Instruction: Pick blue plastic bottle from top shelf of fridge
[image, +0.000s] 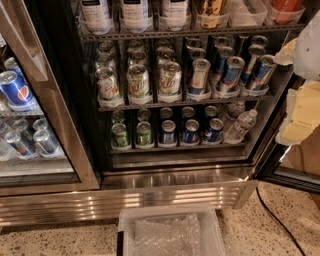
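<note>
Three blue plastic bottles (135, 12) with white labels and dark bands stand in a row at the left of the top shelf (150, 34), cut off by the upper frame edge. They sit in clear lane trays on the black wire rack. The fridge (175, 182) is open, black inside, with a brushed steel base. My gripper (300, 117) shows as pale cream parts at the right edge. It is level with the middle racks, below and well to the right of the bottles, and touches nothing.
An amber bottle (210, 12) and an orange one (287, 7) share the top shelf. Lower racks hold cans (138, 80) and small water bottles (241, 126). A second cooler with Pepsi cans (15, 90) stands left. A clear bin (170, 232) and black cable (272, 212) lie on the floor.
</note>
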